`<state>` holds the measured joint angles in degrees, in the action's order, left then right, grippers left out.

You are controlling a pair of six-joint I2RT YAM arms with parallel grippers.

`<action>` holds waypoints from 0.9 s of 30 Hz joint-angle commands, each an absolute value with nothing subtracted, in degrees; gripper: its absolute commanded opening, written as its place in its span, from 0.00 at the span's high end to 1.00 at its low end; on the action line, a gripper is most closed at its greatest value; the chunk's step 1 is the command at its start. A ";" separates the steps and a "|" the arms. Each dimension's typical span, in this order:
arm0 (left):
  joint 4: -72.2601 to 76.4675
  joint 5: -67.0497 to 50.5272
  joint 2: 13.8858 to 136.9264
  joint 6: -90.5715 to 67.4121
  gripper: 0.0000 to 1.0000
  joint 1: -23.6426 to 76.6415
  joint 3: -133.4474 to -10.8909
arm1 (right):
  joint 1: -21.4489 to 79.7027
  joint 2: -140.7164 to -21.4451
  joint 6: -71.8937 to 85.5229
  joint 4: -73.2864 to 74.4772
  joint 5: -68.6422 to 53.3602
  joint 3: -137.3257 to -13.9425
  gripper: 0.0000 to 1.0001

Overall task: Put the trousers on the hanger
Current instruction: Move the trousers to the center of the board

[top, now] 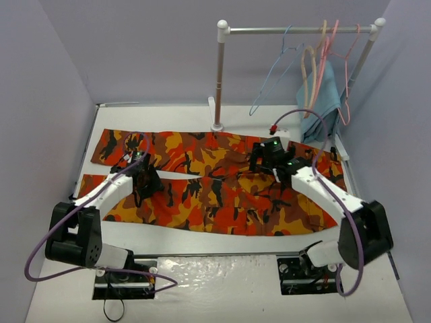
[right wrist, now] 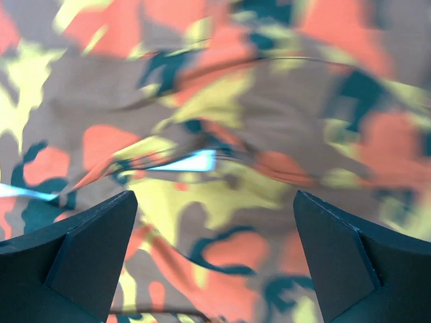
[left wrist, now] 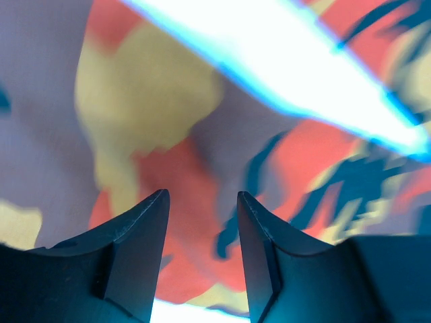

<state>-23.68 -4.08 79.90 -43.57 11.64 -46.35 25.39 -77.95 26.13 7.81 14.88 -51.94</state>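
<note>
Arm bases sit at six o'clock in the top view. The trousers (top: 215, 195) lie spread flat mid-table, and the hanger (top: 269, 81) hangs on the rail (top: 296, 29) at one o'clock, well apart. Left wrist: the left gripper (left wrist: 202, 195) is narrowly parted over the print, pinching nothing. Right wrist: the right gripper (right wrist: 214, 195) gapes wide above wrinkles. Closing from here may catch only one layer, so the trousers could slip or drag unevenly.

trousers (top: 215, 195) lie flat on the table (top: 202, 237), hanger (top: 267, 79) on rail (top: 296, 29) behind.
</note>
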 commanded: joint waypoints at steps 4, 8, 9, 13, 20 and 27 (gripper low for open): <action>-22.07 -0.75 88.26 -34.88 0.58 11.50 -63.48 | 10.86 -73.08 33.81 12.91 16.07 -46.86 0.00; -19.47 -0.82 95.08 -33.02 0.58 9.95 -69.53 | 2.65 -74.94 34.77 11.33 12.88 -45.29 0.00; -18.69 -1.11 96.70 -32.98 0.58 9.22 -70.77 | 1.24 -75.36 34.91 10.54 12.16 -44.95 0.00; -17.78 -1.95 103.83 -33.02 0.58 6.21 -75.90 | -3.24 -78.08 36.11 7.73 10.12 -43.43 0.00; -17.80 -3.47 111.54 -34.83 0.58 0.77 -79.49 | -7.37 -87.01 37.88 3.19 9.34 -44.22 0.00; -20.04 -2.57 113.22 -39.45 0.58 -1.54 -75.61 | -7.65 -99.88 38.70 0.29 10.61 -50.18 0.01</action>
